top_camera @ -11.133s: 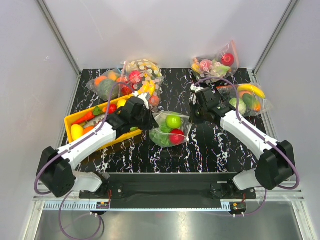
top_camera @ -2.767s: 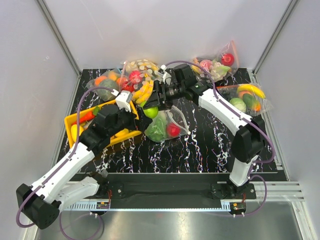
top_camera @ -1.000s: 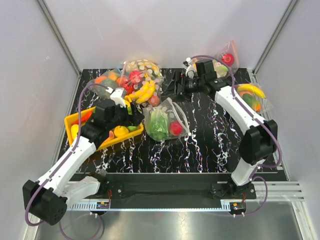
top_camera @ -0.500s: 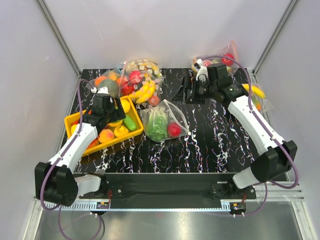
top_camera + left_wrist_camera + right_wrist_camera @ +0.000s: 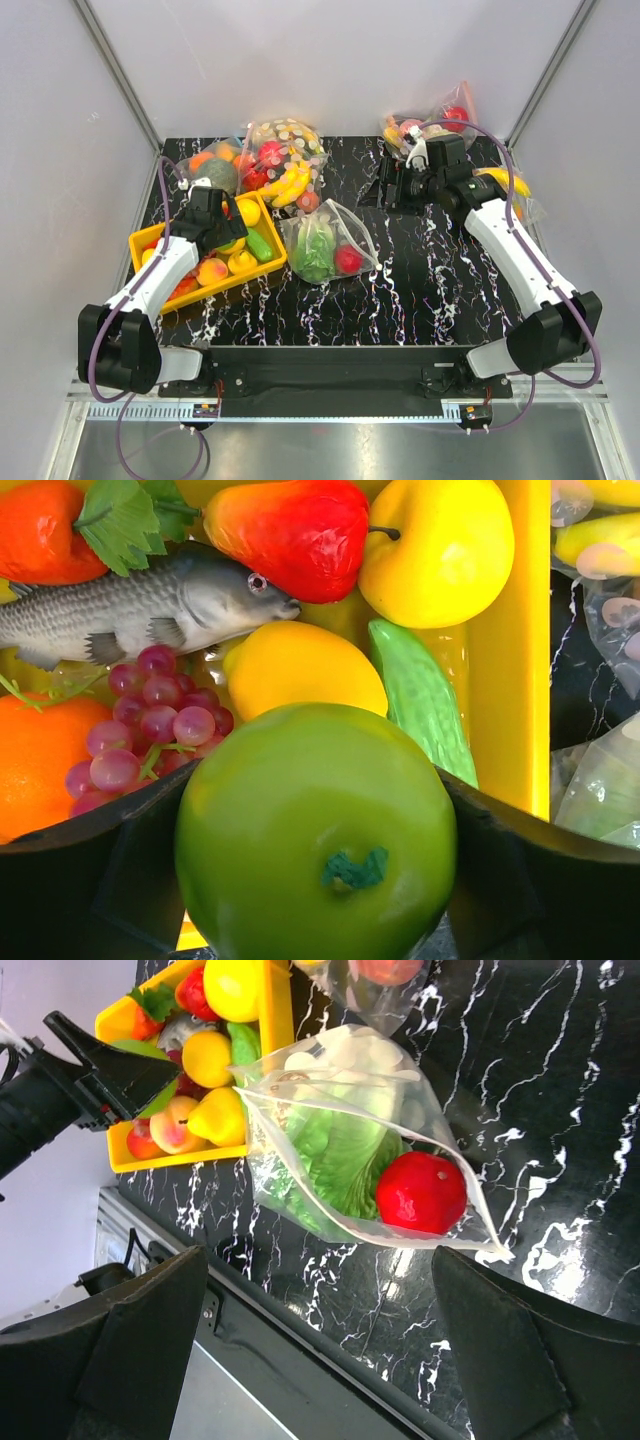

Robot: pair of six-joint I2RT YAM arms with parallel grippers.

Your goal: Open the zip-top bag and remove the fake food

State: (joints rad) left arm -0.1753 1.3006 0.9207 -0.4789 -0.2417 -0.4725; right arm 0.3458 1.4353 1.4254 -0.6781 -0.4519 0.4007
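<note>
The left gripper point(image 5: 212, 208), jaws opening around the apple point(image 5: 315, 820), has carried it out of the bag point(image 5: 322, 238) and over the tray point(image 5: 510, 680). The right gripper point(image 5: 392, 186), wide open and empty, has backed away. The bag lies mid-table, with the lettuce point(image 5: 335, 1160) and red fruit point(image 5: 420, 1192) left to remove.

Left arm point(image 5: 150, 285) and right arm point(image 5: 510, 250) look the same: white shells, chunky black joints, black bases point(image 5: 112, 352), purple cables point(image 5: 161, 195) looping off each.
</note>
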